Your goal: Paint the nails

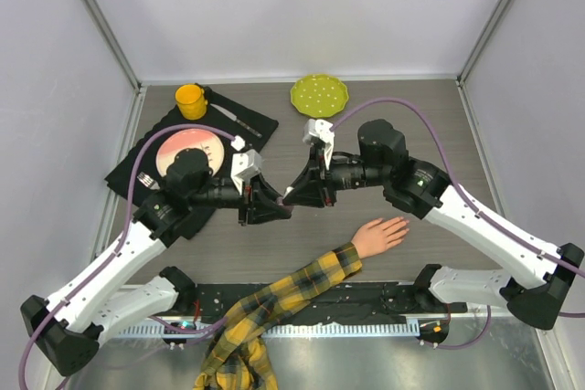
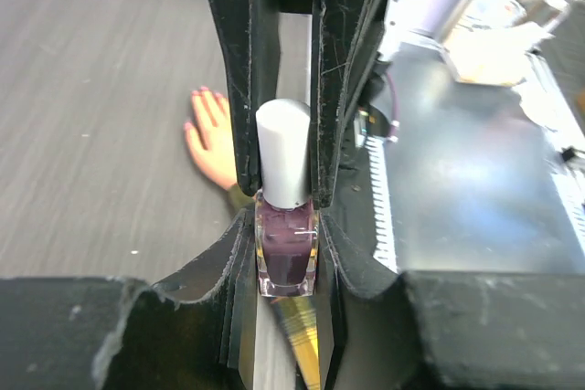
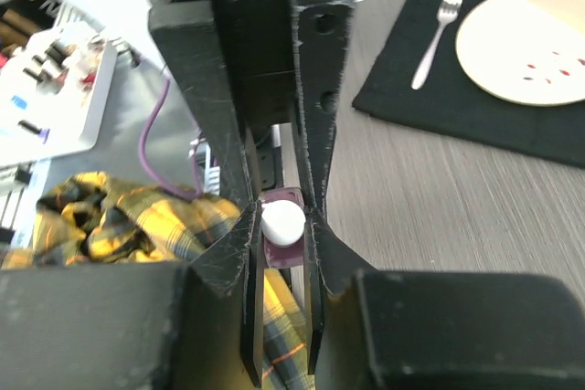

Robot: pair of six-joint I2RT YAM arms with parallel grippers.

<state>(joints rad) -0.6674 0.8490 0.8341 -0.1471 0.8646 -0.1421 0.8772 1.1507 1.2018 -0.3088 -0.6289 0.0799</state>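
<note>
1. A grey wood-grain table (image 1: pixel 430 125) fills a white-walled enclosure. On it, a black placemat (image 1: pixel 224 127) carries a pink plate (image 1: pixel 183 148) at the far left, and a green dotted plate (image 1: pixel 319 93) sits near the back edge.
2. The mannequin hand (image 1: pixel 379 237) lies flat near the front edge, right of centre. Its yellow plaid sleeve (image 1: pixel 302 285) trails off the near side.
3. The nails (image 2: pixel 198 95) sit at the fingertips, on the table below the two grippers and well apart from them. They are too small to tell whether any polish is on them.
4. The left gripper (image 2: pixel 286 235) is clenched on the glass body of a purple nail polish bottle (image 2: pixel 286 267), which it holds clear of the table.
5. The right gripper (image 3: pixel 281 226) meets it head-on. Its fingers press both sides of the bottle's white cap (image 2: pixel 282 148), so it is grasping the cap.
6. The step in hand looks like opening the bottle, and painting has not begun.
7. The next move probably calls for the right wrist to twist about the cap's axis while the left grip holds firm. A straight pull would then draw the brush out before it is carried down to the fingertips.
</note>
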